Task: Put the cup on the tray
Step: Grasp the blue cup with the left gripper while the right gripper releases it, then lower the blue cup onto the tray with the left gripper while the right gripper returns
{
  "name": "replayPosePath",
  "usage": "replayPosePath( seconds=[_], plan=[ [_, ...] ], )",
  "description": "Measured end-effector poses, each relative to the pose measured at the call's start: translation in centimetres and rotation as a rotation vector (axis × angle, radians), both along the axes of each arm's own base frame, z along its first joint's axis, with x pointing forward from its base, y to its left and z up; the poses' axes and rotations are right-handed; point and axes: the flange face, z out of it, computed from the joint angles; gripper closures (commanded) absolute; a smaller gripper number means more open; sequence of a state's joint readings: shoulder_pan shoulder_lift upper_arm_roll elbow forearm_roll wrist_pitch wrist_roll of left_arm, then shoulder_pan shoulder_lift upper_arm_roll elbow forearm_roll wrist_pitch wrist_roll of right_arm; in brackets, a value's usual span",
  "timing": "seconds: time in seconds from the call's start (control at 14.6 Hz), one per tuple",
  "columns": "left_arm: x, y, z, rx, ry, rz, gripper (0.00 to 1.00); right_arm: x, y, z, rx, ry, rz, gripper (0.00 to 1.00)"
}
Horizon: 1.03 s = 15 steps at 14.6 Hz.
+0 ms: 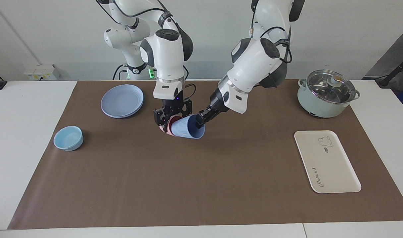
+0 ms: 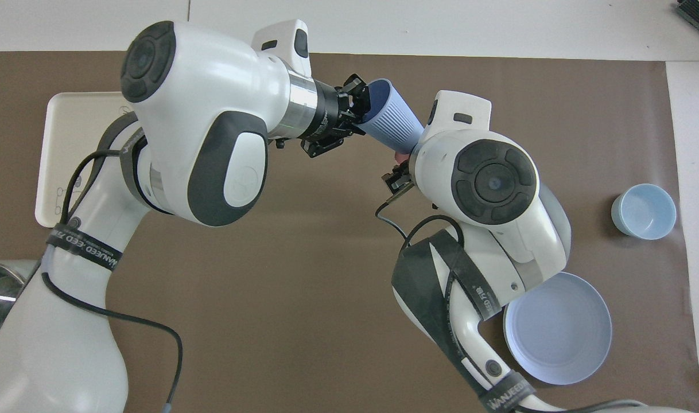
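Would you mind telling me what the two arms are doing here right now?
The left gripper grips the rim of the blue cup, tipped on its side, its base in the pink cup held by the right gripper, both above the brown mat. The tray lies bare at the left arm's end.
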<state>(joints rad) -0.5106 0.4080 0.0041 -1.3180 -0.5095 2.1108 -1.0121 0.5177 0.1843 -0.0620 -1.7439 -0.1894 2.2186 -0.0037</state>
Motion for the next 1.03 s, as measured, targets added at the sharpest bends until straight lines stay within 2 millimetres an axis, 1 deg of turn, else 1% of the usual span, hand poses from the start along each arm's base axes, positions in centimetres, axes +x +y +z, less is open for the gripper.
replayPosePath(
  seconds=[0.07,0.21,0.34,0.41,0.62,0.75,0.89,1.03],
  plan=[
    [1.1,1.7,0.2,0.003,-0.001,0.024,1.0,0.0,0.0,0.0,0.0,0.0,0.001,1.0],
    [2.9,5.5,-0.1,0.043,0.023,0.058,1.0,0.0,0.0,0.1,0.001,-0.002,-0.001,1.0],
    [4.3,10.2,0.0,0.175,0.039,0.075,1.0,0.6,-0.6,0.6,0.013,-0.024,-0.01,1.0],
    [5.0,12.9,0.3,0.243,0.035,0.094,1.0,1.1,-1.4,1.0,0.024,-0.047,-0.019,1.0],
    [7.0,21.2,1.2,0.342,-0.014,0.093,1.0,3.4,-5.5,1.7,0.103,-0.081,-0.052,1.0],
    [8.1,27.1,1.6,0.377,-0.072,0.033,1.0,4.9,-8.7,1.9,0.192,-0.091,-0.042,1.0],
    [8.6,33.3,1.8,0.416,-0.134,-0.048,1.0,6.3,-12.8,1.8,0.288,-0.1,-0.018,1.0],
    [8.7,38.9,1.2,0.455,-0.188,-0.117,1.0,7.4,-17.6,1.4,0.362,-0.12,0.023,1.0]
  ],
)
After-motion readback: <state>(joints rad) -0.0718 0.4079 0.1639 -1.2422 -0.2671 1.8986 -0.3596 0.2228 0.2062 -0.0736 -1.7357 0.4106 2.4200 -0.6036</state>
